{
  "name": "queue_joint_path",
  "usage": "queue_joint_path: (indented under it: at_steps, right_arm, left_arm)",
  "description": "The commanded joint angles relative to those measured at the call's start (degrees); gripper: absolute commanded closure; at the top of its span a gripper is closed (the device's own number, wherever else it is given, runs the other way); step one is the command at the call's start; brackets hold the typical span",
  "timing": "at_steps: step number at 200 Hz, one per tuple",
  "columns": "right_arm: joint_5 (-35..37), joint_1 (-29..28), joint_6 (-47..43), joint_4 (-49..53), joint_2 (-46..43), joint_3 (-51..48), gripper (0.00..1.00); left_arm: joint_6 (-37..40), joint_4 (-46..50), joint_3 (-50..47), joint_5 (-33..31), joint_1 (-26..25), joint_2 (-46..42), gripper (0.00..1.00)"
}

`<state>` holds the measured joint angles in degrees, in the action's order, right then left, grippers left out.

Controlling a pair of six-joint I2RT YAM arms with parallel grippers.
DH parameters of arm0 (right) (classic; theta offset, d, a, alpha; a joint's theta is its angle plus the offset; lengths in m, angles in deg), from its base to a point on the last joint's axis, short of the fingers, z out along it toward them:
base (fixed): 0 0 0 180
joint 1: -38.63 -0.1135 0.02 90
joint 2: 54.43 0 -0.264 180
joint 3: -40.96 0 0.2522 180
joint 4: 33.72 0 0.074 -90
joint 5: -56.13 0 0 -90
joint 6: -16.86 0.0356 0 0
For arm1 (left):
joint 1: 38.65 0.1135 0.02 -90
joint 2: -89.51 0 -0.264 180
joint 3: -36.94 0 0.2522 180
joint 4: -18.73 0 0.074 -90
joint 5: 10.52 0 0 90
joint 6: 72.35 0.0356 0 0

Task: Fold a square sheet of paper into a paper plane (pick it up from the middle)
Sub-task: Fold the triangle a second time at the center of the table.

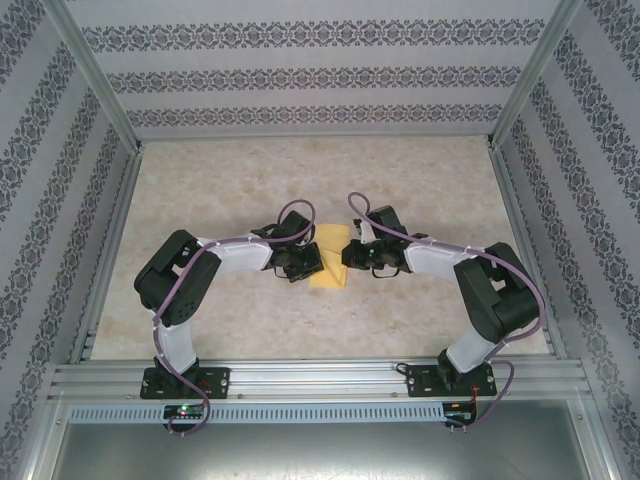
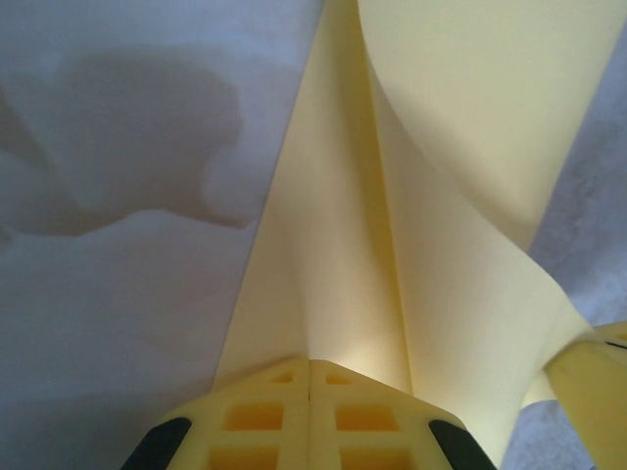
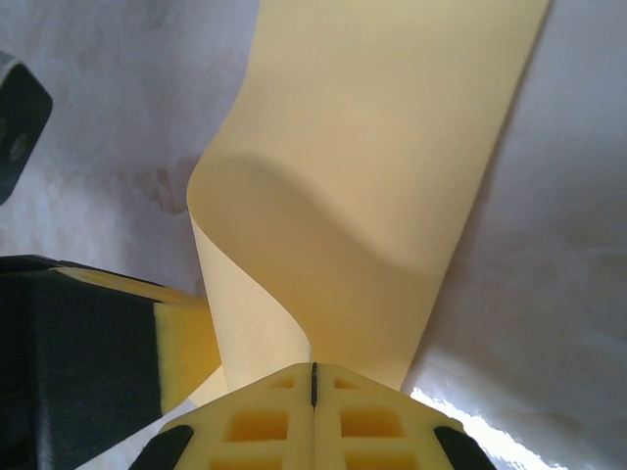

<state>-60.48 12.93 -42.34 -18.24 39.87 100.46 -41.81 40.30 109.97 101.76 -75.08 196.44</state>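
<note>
Pale marbled table (beige veining)

Beige marbled tabletop enclosed by three walls papered in grey ornamental stripes, aluminium rails along its near edge.

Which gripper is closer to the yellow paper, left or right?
Neither, it's a tie: the left gripper is shut on the paper from its left side, and the right gripper is shut on it from its right side, the sheet curling between them.
</note>
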Motion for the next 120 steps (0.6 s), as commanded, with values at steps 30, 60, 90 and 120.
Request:
queue_joint_path:
  at_steps: [30, 60, 90, 120]
  right_arm:
    - [-2.9, 1.1, -6.0, 8.0, 3.7, 6.2, 1.0]
    - [-2.3, 1.1, -8.2, 14.7, 5.7, 10.0, 1.0]
    - [-3.3, 0.9, -8.8, 17.0, 6.2, 10.9, 1.0]
    - [-2.7, 0.9, -9.9, 18.9, 8.3, 13.7, 1.0]
  left_arm:
    - [-0.5, 3.4, 0.7, -0.9, -0.9, 1.9, 0.95]
    - [-0.3, 3.3, 0.7, -0.8, -0.9, 1.8, 0.95]
    - [0.1, 2.7, 0.8, -0.6, -1.0, 1.6, 0.95]
    - [0.8, 2.7, 1.4, -0.1, -1.1, 1.9, 0.95]
